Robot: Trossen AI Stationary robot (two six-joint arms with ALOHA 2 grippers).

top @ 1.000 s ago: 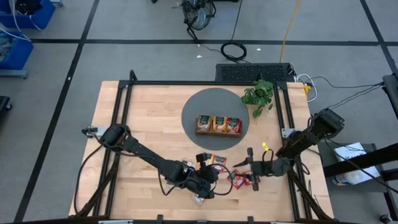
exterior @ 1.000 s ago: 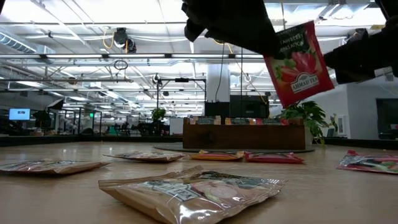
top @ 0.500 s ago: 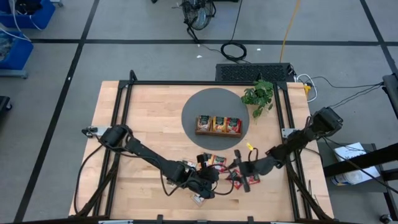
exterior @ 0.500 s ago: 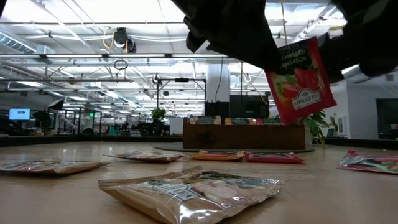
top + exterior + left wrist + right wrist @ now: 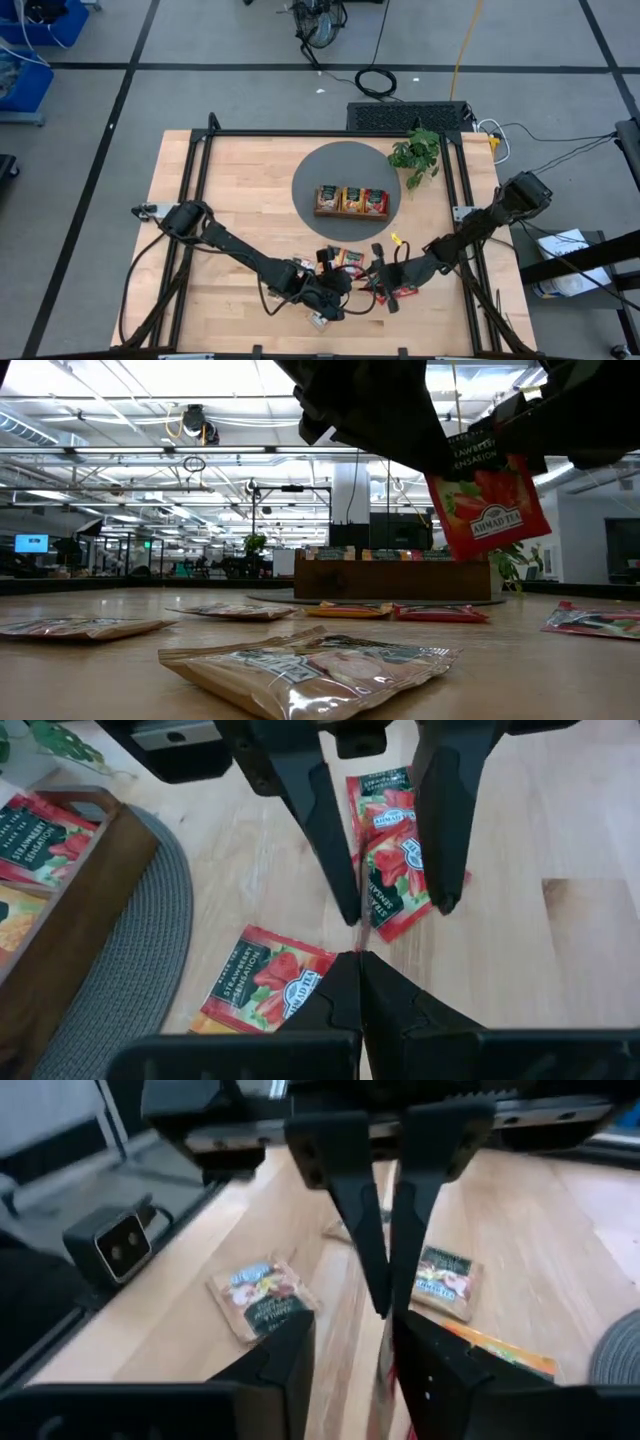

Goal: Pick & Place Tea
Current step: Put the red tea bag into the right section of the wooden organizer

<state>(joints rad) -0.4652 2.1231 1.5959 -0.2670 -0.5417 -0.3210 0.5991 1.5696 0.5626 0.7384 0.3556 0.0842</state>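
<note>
Low view: red tea packet (image 5: 487,500) aloft, pinched in left jaws (image 5: 347,283); right jaws (image 5: 381,285) spread around it. Tray (image 5: 351,212) partly stocked; several packets below on surface (image 5: 240,200).

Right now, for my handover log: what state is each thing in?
left gripper: shut on red tea packet, raised.
right gripper: open, fingers either side of that packet.
red tea packet: hanging above table.
wooden tray: stocked, three compartments.
beige packet: lying flat on the table.
</note>
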